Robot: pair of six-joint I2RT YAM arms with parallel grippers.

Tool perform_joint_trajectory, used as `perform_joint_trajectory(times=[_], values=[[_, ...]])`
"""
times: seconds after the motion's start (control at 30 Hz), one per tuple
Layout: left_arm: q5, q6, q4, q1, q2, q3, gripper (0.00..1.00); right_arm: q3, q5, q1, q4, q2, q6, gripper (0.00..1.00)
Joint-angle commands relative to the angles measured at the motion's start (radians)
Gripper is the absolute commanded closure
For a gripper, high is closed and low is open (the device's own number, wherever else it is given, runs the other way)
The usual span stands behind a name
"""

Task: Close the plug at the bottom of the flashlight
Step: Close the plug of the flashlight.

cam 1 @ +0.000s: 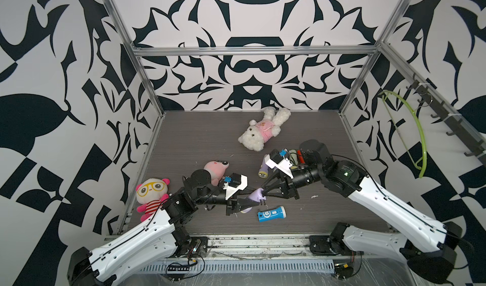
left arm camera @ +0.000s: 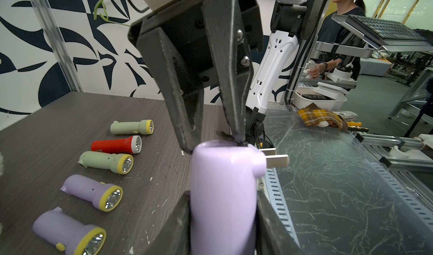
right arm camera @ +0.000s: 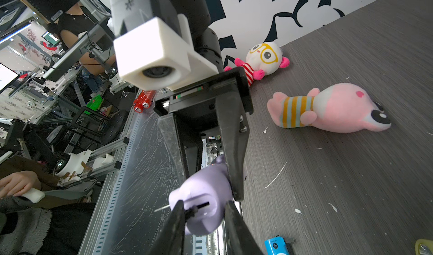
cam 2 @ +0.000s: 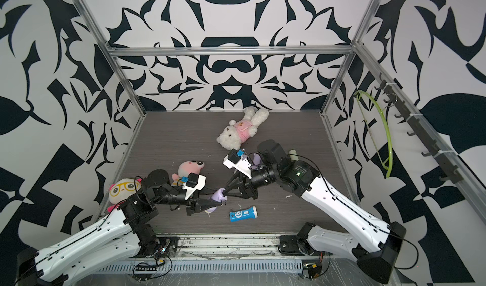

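Observation:
A lilac flashlight [cam 1: 253, 196] [cam 2: 217, 194] hangs above the table's front part, held level between my two arms. My left gripper [left arm camera: 222, 202] [cam 1: 248, 202] is shut on its body [left arm camera: 222, 195], one finger on each side. Its bottom end [right arm camera: 201, 195] faces my right gripper [right arm camera: 202, 205] [cam 1: 261, 192]. Those jaws stand partly open, narrower than the end, with their tips against the end face. The plug [left arm camera: 277, 160] is folded out, its two metal prongs sticking sideways from the bottom end. One prong [right arm camera: 161, 208] shows beside a fingertip.
A blue flashlight [cam 1: 271, 213] [cam 2: 243, 214] lies on the table [cam 1: 197, 140] just below the held one. Several more flashlights [left arm camera: 117, 145] lie in a row near the right arm. A white bear [cam 1: 263, 129], a pink plush [cam 1: 215, 169] and a glasses plush [cam 1: 151, 192] lie around.

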Motion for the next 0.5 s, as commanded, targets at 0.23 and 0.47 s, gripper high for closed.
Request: perform_joint_trajectory(times=[0.23,0.47], values=[[0.009,-0.005,0.081,-0.001,-0.001,0.043,0.98,0.006,-0.054,0.011,-0.015,0.014,-0.004,0.63],[0.008,-0.004,0.078,-0.001,0.006,0.045,0.98,-0.003,-0.047,0.023,-0.017,0.012,0.005,0.62]])
